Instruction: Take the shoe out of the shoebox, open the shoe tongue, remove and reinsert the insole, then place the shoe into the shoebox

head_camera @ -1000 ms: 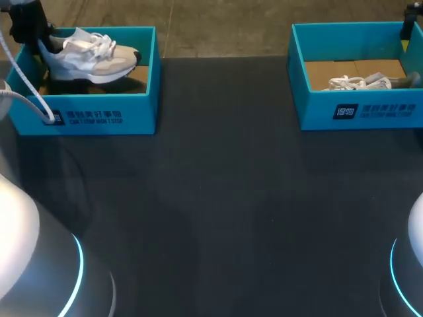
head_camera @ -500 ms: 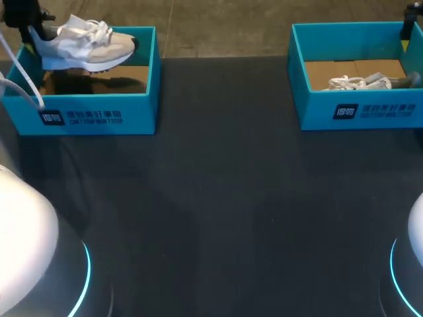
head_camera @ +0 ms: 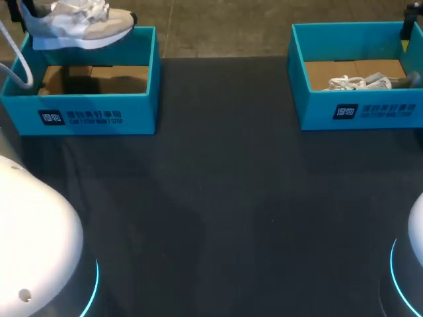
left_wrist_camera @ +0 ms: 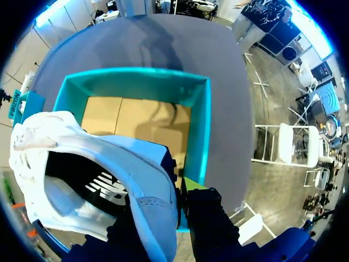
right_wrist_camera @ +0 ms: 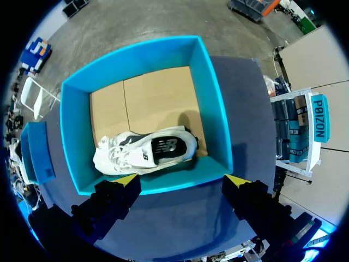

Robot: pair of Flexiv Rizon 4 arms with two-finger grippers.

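Surface: dark table (head_camera: pixel 218 198); two teal boxes along its far edge
Left shoebox (head_camera: pixel 99 115): open; brown card floor bare
Shoe (head_camera: pixel 76 23): in the air above the left shoebox, over its far wall; sole down, near level; long axis along the box's length; toe toward the table's middle, heel at the box's outer end
Left gripper (left_wrist_camera: pixel 179 202): fingers pinching the shoe's heel collar from two sides; the grip shows in the head and left wrist views, the dark insole down the shoe's mouth in the left wrist view alone
Right gripper (right_wrist_camera: pixel 182 180): fingers wide apart, nothing held; well apart from the left shoebox
Right shoebox (right_wrist_camera: pixel 76 125): across the table from the left shoebox; second shoe (right_wrist_camera: pixel 147 153) inside; right wrist view shows it whole, head view only laces and upper
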